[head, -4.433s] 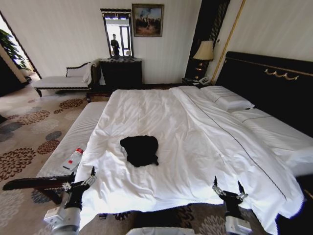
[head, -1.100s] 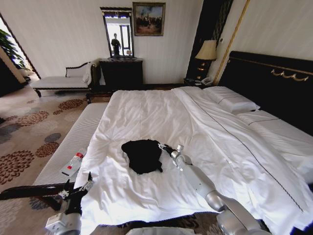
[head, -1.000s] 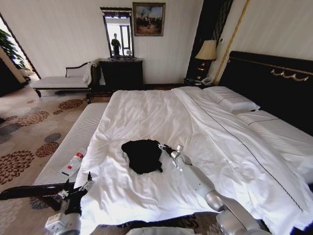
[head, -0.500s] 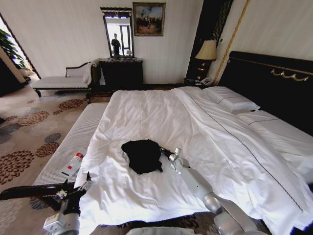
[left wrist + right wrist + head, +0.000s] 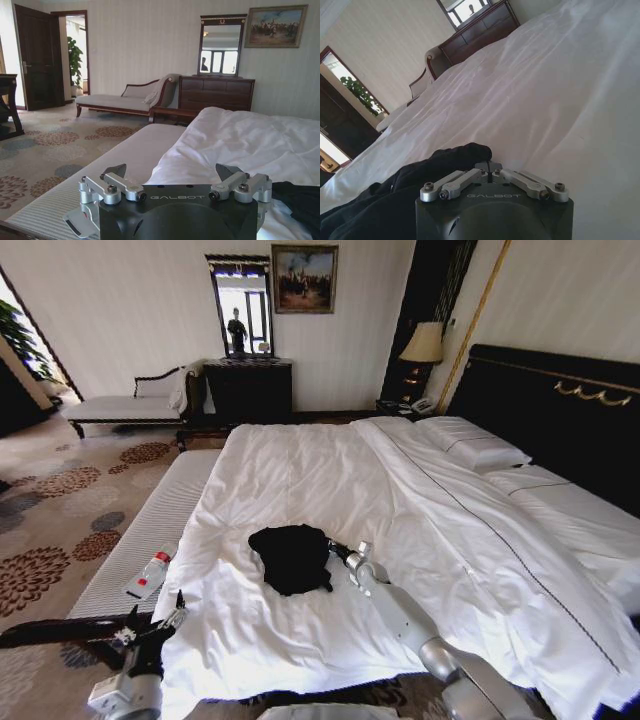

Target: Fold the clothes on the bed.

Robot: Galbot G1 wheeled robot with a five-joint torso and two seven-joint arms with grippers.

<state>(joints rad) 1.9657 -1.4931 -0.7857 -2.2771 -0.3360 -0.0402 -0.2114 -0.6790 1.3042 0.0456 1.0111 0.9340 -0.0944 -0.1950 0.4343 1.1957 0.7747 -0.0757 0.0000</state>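
The clothes (image 5: 292,558) lie as a small crumpled black heap on the near part of the bed (image 5: 420,490), which has a white duvet. My right arm reaches across the duvet to the heap's right edge. There my right gripper (image 5: 336,550) is shut, its tips pinched together on the rim of the black cloth (image 5: 420,195). In the right wrist view the shut right gripper (image 5: 490,167) sits right against that dark fold. My left gripper (image 5: 152,618) hovers open at the bed's near left corner, apart from the clothes (image 5: 300,200); the open left gripper (image 5: 172,172) holds nothing.
A narrow white-cushioned bench (image 5: 150,520) runs along the bed's left side with a white bottle (image 5: 150,572) lying on it. Pillows (image 5: 470,445) and a dark headboard (image 5: 560,410) stand at the right. A chaise (image 5: 120,405), a dresser (image 5: 248,390) and patterned carpet lie beyond.
My right arm came up from the bed's foot and reached the heap's right edge. Over the last second its gripper slid slightly back toward me; the left arm barely moved.
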